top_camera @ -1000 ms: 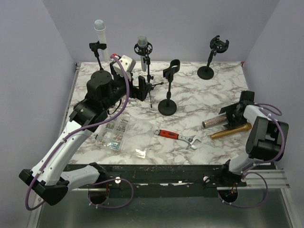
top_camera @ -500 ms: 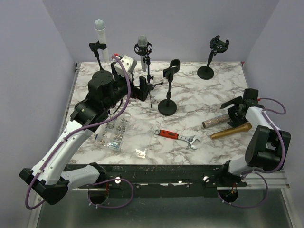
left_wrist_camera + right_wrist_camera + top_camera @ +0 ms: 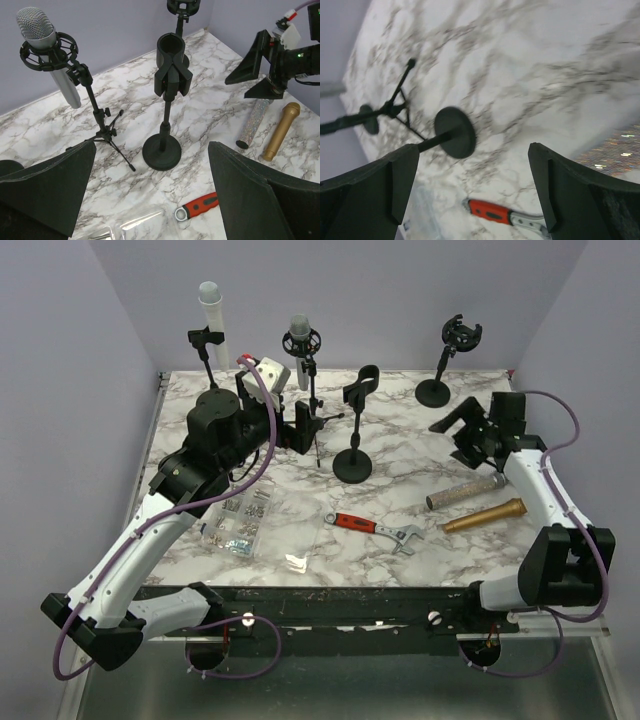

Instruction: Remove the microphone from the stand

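A silver microphone point(image 3: 299, 328) sits upright in a black shock mount on a thin tripod stand point(image 3: 312, 390) at the back of the marble table. In the left wrist view the microphone point(image 3: 36, 25) is at the upper left, above the tripod stand point(image 3: 97, 115). My left gripper point(image 3: 297, 430) is open and empty, high above the table; its fingers point(image 3: 50, 190) are spread wide with bare table between them. My right gripper point(image 3: 455, 425) is open and empty, far right of the stand, and its fingers point(image 3: 375, 185) stand apart.
An empty clip stand on a round base point(image 3: 353, 435) stands right of the tripod. Another empty stand is at the back right point(image 3: 448, 360), and the back left point(image 3: 205, 345) stand holds a white microphone. A glitter microphone point(image 3: 465, 492), a gold microphone point(image 3: 485, 515), a red wrench point(image 3: 370, 528) and a screw box point(image 3: 240, 520) lie in front.
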`<state>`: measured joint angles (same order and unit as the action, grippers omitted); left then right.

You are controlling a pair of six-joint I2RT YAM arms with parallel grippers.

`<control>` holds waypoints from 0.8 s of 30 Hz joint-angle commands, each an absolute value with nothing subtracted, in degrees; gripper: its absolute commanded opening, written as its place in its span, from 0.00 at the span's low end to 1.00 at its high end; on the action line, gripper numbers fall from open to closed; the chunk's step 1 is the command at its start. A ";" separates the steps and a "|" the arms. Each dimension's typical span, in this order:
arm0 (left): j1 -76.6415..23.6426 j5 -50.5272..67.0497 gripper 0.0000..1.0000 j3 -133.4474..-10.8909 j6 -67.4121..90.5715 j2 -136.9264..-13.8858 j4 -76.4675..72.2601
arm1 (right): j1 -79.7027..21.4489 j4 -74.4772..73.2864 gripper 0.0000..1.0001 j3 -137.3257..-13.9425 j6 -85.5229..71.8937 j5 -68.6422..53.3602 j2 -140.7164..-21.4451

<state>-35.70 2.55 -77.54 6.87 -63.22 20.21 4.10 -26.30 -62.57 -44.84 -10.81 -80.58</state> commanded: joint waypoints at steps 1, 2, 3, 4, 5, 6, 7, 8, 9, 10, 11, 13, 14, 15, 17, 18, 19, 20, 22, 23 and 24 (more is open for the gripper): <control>-35.92 1.21 0.99 -77.28 6.65 -62.59 19.07 | -3.75 -19.95 0.99 -66.88 -44.33 -24.26 -82.99; -36.02 0.93 0.99 -77.26 6.47 -62.53 19.15 | -5.23 -17.60 1.00 -67.41 -45.57 -26.49 -83.22; -35.97 0.79 0.99 -77.26 6.42 -62.42 19.10 | -6.96 -15.37 1.00 -67.81 -46.58 -28.06 -83.38; -36.02 0.58 0.99 -77.20 6.30 -62.34 19.08 | -8.49 -12.49 1.00 -68.10 -48.41 -29.87 -83.40; -36.03 0.45 0.99 -77.16 6.28 -62.32 19.05 | -9.55 -9.63 1.00 -68.11 -49.94 -31.54 -83.41; -36.01 0.46 0.99 -77.15 6.16 -62.23 19.03 | -10.53 -5.57 1.00 -67.67 -52.18 -33.83 -83.41; -36.02 0.45 0.98 -77.11 6.16 -62.19 19.00 | -11.31 -1.63 1.00 -67.11 -54.48 -35.72 -83.40; -35.96 0.50 0.99 -77.17 6.16 -62.23 18.99 | -12.20 2.86 1.00 -66.65 -57.04 -37.19 -83.51; -35.97 0.48 0.99 -77.17 6.13 -62.17 19.00 | -12.85 5.70 0.99 -66.83 -58.89 -37.95 -83.73; -36.01 0.49 0.99 -77.13 6.07 -62.14 18.98 | -13.63 6.97 1.00 -67.39 -59.69 -38.30 -84.03; -36.01 0.48 0.99 -77.16 6.03 -62.13 19.07 | -14.21 7.48 1.00 -68.32 -59.81 -38.32 -84.25; -36.03 0.44 0.99 -77.12 6.00 -62.10 19.04 | -14.97 7.80 1.00 -69.69 -59.89 -37.60 -84.76; -36.00 0.46 0.99 -77.02 5.98 -62.07 18.99 | -15.11 8.44 1.00 -70.07 -60.27 -37.36 -85.08; -36.02 0.46 0.99 -77.08 5.99 -62.05 19.00 | -15.19 9.74 1.00 -70.41 -61.05 -37.59 -85.58; -36.00 0.52 0.99 -77.07 5.99 -62.14 18.94 | -15.28 10.60 0.98 -71.58 -62.40 -38.02 -86.98; -36.07 0.45 0.99 -77.00 5.98 -62.14 18.98 | -15.47 11.58 0.96 -72.09 -62.89 -38.41 -87.80; -36.04 0.44 0.99 -77.00 5.94 -62.12 18.99 | -15.81 12.23 0.95 -72.28 -63.31 -38.58 -88.26; -36.05 0.45 0.99 -76.99 5.89 -62.15 19.01 | -16.09 12.84 0.94 -72.33 -63.68 -38.46 -88.68; -36.11 0.52 0.99 -76.91 5.76 -62.22 18.96 | -16.71 13.01 0.93 -72.50 -63.87 -37.99 -89.39; -36.10 0.44 0.99 -76.89 5.72 -62.29 18.99 | -17.03 12.80 0.93 -72.64 -63.79 -37.76 -89.74; -36.11 0.46 0.99 -76.91 5.75 -62.36 19.00 | -17.13 12.46 0.92 -72.68 -63.60 -37.67 -90.05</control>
<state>-35.77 1.85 -77.32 6.59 -63.11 20.18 -15.81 10.26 -71.07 -62.08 -36.21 -88.20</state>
